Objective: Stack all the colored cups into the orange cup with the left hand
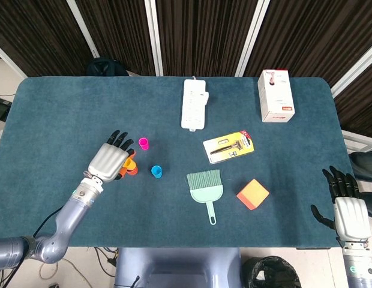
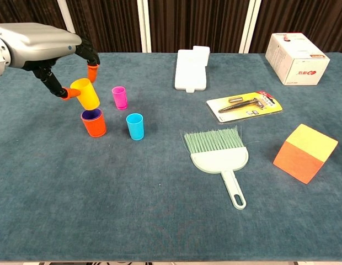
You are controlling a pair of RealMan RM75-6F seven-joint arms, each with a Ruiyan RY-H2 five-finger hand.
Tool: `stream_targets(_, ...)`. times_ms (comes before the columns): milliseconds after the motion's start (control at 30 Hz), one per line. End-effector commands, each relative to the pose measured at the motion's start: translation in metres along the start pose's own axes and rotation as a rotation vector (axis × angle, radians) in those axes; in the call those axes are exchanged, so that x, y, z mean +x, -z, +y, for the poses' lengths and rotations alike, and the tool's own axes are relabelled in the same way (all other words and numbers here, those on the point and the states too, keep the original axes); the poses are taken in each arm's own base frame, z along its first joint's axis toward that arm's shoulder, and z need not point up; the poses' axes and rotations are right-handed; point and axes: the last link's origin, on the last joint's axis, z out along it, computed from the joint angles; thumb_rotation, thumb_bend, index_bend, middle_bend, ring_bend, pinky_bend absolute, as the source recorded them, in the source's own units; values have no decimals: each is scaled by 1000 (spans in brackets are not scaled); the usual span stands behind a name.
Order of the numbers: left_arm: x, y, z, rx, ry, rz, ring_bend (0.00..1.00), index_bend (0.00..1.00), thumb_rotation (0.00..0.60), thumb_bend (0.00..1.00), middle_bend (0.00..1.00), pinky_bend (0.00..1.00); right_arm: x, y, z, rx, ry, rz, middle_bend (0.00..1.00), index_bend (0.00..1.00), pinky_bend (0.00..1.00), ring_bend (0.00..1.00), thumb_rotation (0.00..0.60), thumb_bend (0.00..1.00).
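dark slatted panels with pale uprights back the blue-green surface (image 1: 66, 108), whose far edge runs straight and whose corners are rounded in the head view. the left hand (image 2: 47, 47) hangs above the surface at about 9 o'clock of the middle, pinching the yellow cup (image 2: 85, 93) between thumb and a finger; the cup is tilted and clear of the surface. directly below it stands the orange cup (image 2: 94, 122), upright, with a purple rim showing inside its mouth. the pink cup (image 2: 119, 97) stands just beside it toward 1 o'clock, and the blue cup (image 2: 135, 126) just beside it toward 3 o'clock; all three are apart from one another.

toward 12 o'clock near the far edge lies the white power strip (image 1: 194, 103), and at 1 o'clock the white box (image 1: 276, 95) sits close to the far right corner. the yellow blister pack (image 1: 228, 146) lies right of centre, the green dustpan brush (image 1: 205, 187) at about 5 o'clock of the middle, and the orange and yellow block (image 1: 252, 194) to its right. wide bare cloth lies along the left edge and the near edge.

the right hand (image 1: 348, 207) sits past the surface's near right corner, fingers spread and holding nothing.
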Motion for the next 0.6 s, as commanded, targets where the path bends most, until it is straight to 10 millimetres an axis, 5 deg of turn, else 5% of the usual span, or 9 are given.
stream_targets(33,-3,-4,-6,21,-23,-4,0,467,600,375,177,0,0,0,0,-1,0,1,46,89,36,85,600,344)
stream_targets(600,-18,-18,1,19,-6,-27,0,466,600,375,177,0,0,-1,1,-2,1,-1,46,88,36,86,600,343)
